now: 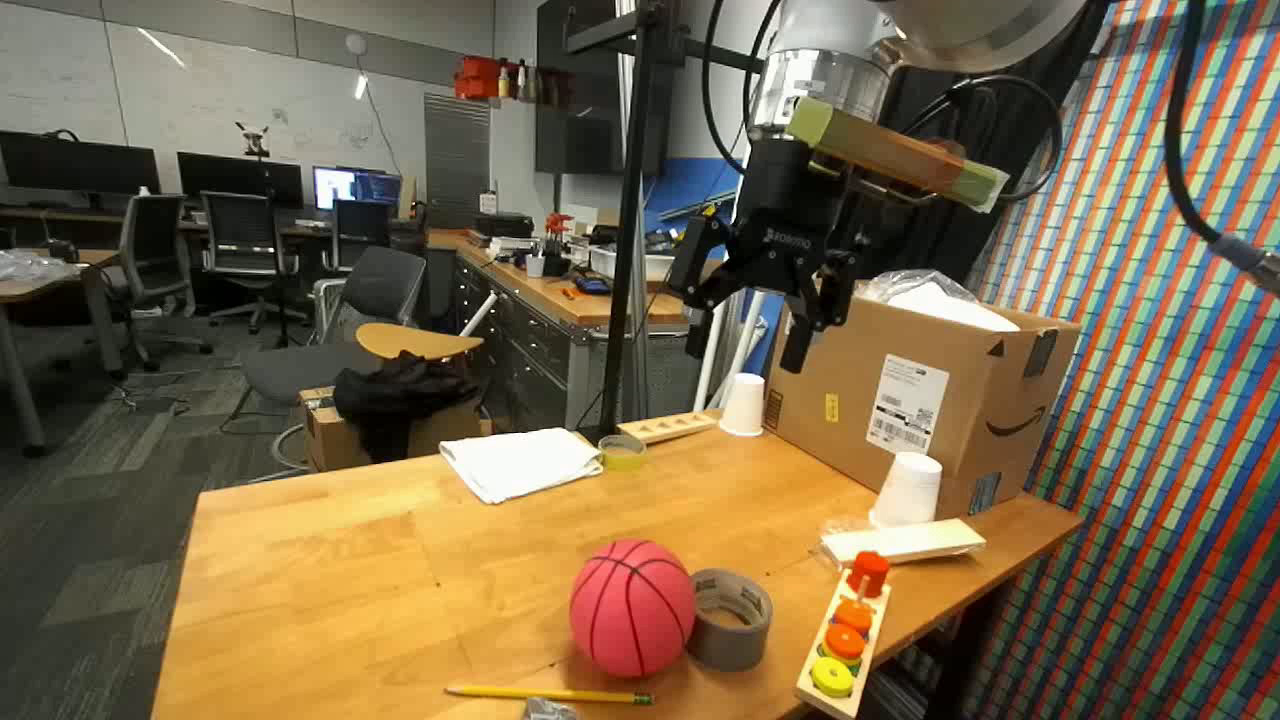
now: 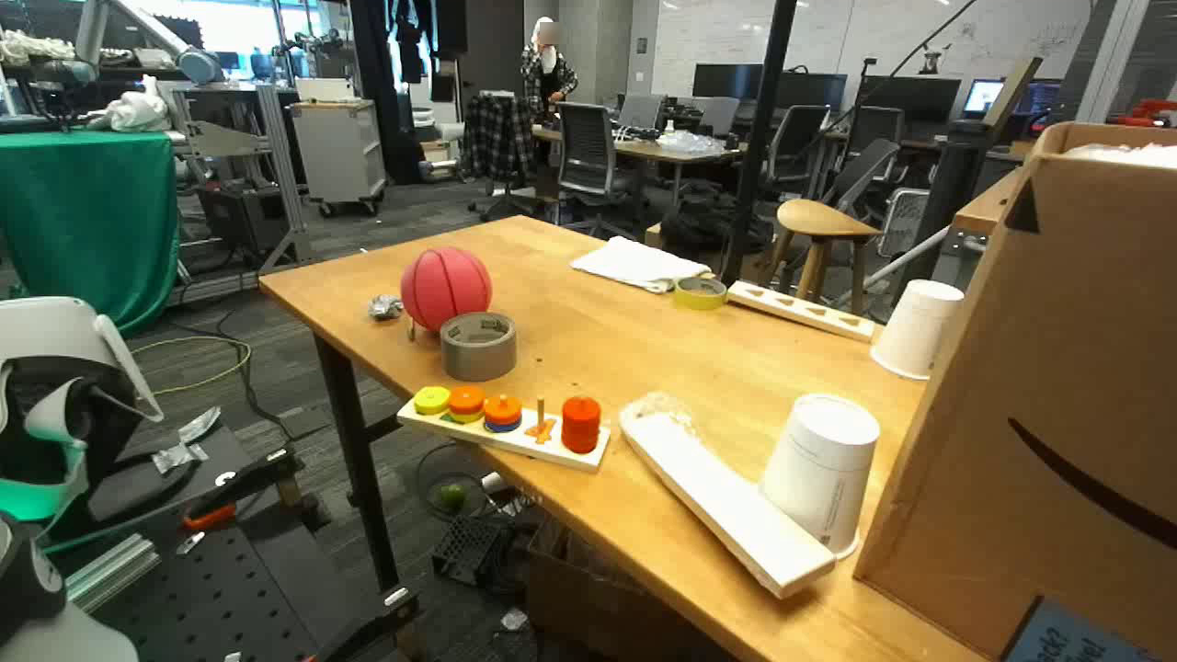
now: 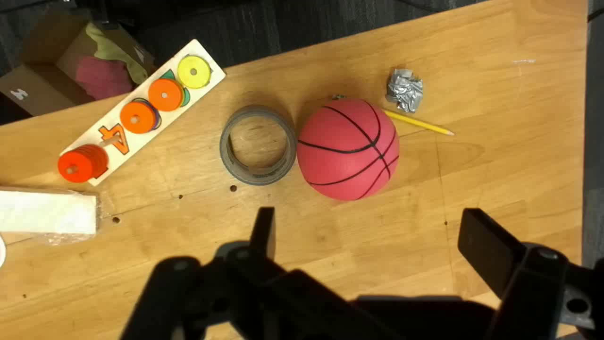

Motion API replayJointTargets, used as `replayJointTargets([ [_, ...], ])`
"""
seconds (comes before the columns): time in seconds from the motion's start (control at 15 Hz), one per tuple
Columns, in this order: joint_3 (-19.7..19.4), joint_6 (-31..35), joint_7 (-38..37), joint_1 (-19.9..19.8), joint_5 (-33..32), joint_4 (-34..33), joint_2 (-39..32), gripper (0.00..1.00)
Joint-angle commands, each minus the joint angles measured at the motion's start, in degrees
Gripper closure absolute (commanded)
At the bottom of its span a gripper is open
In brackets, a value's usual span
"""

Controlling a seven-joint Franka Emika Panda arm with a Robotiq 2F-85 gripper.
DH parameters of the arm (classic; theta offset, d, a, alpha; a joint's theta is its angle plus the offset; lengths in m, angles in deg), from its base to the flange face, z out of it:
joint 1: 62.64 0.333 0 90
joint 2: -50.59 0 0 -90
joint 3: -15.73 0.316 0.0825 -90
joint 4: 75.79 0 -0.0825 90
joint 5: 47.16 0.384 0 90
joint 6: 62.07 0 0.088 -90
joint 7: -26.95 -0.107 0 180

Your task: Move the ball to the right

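Observation:
The ball (image 1: pixel 632 608) is pinkish red with dark seam lines. It rests on the wooden table right beside the grey tape roll (image 1: pixel 748 640); I cannot tell if they touch. The ball (image 2: pixel 447 289) and tape roll (image 2: pixel 478 354) also show in an exterior view near the table's edge. In the wrist view the ball (image 3: pixel 348 150) lies beyond my fingertips, with the tape roll (image 3: pixel 258 179) to its left. My gripper (image 1: pixel 747 345) is open and empty, high above the table. In the wrist view its fingers (image 3: pixel 368 224) are wide apart with bare table between them.
A pencil (image 3: pixel 417 122) and crumpled foil (image 3: pixel 405 90) lie by the ball. A peg board with coloured rings (image 1: pixel 845 640), a white block (image 1: pixel 905 541), paper cups (image 1: pixel 908 490), a cardboard box (image 1: pixel 920 400), a white cloth (image 1: pixel 520 462) and yellow tape (image 1: pixel 623 455) are on the table.

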Motion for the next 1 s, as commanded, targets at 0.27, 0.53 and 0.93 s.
replayJointTargets([
  [0.27, -0.1, -0.2, 0.0, 0.1, -0.1, -0.9, 0.3, 0.00],
  [0.53, 1.6, 1.1, 0.1, 1.1, -1.0, -1.5, -0.2, 0.00],
  [0.93, 7.1, 9.1, 2.9, 6.7, -0.4, -1.3, -2.4, 0.00],
])
